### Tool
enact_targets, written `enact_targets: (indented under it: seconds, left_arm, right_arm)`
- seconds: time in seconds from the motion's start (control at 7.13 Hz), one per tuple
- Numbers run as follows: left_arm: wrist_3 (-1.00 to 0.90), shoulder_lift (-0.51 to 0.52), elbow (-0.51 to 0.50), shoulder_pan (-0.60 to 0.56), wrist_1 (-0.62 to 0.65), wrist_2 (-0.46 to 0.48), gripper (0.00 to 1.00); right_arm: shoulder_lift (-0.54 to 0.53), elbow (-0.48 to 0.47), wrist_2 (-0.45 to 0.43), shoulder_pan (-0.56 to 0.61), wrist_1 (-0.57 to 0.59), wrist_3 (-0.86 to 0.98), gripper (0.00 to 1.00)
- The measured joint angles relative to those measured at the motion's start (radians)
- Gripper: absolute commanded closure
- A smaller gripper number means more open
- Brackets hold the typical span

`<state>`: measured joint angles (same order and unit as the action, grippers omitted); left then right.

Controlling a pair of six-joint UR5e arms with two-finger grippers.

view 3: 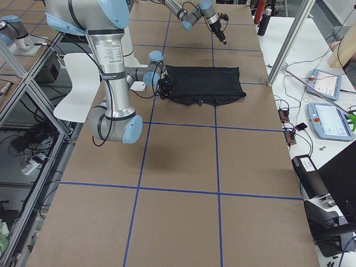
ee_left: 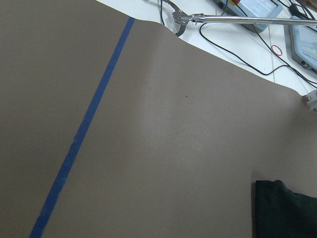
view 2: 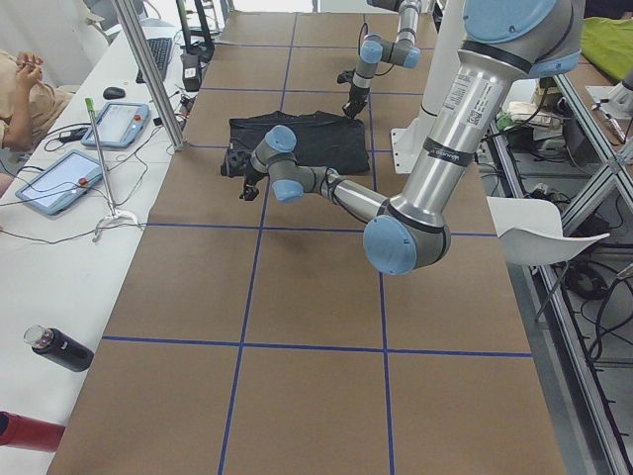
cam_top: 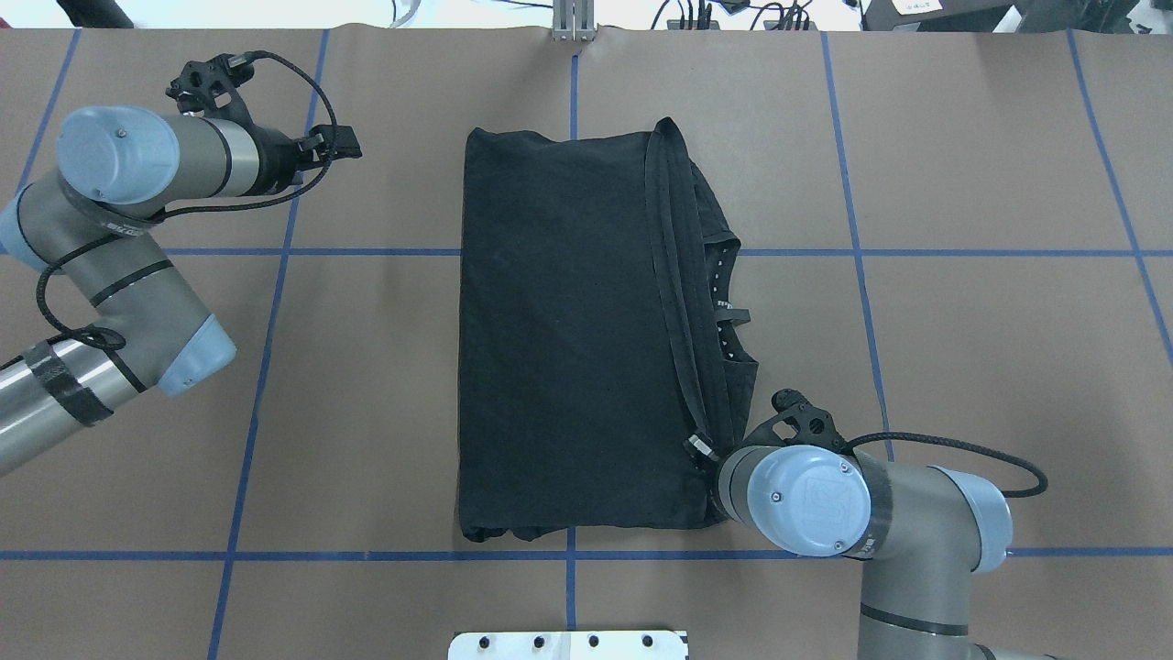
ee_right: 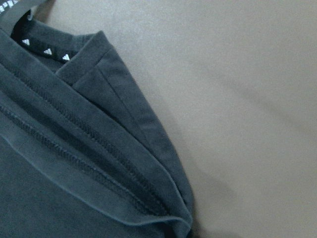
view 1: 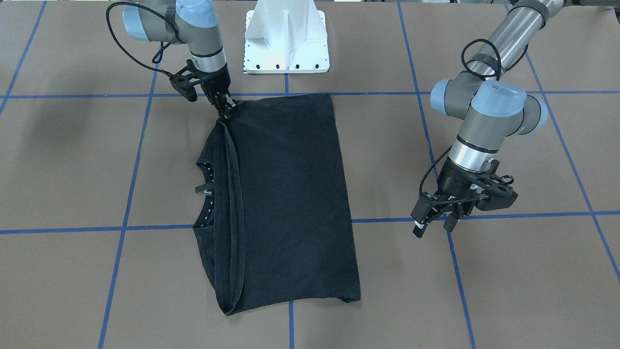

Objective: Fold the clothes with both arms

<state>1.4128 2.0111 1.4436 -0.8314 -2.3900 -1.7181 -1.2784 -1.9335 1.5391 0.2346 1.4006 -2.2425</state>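
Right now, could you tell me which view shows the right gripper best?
The exterior front-facing view: the right gripper shows unobstructed, fingers pinched on a T-shirt corner. Overhead, its wrist hides most of it; side views show it small; its wrist camera sees only cloth and table.

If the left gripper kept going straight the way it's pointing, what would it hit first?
The left gripper tilts down, so probably the bare table, short of the T-shirt; depth is unclear.

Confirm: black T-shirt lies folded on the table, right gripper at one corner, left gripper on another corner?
Wrong on the left gripper: it hangs open over bare table, apart from the T-shirt, as the exterior front-facing view shows. The T-shirt does lie folded, with the right gripper at one corner.
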Motion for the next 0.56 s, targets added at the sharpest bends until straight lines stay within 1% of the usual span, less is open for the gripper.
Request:
enact_targets:
  seconds: [0.42,0.56]
  left_arm:
    - [0.044,-0.013,0.024,0.009,-0.012,-0.006,0.0]
    - [0.107,-0.048,0.073,0.035,-0.042,-0.006,0.0]
  right_arm:
    - [-0.011,-0.044,0.004,0.005,0.003,0.001,1.0]
    - [-0.013,-0.05,0.004,0.006,0.003,0.001,1.0]
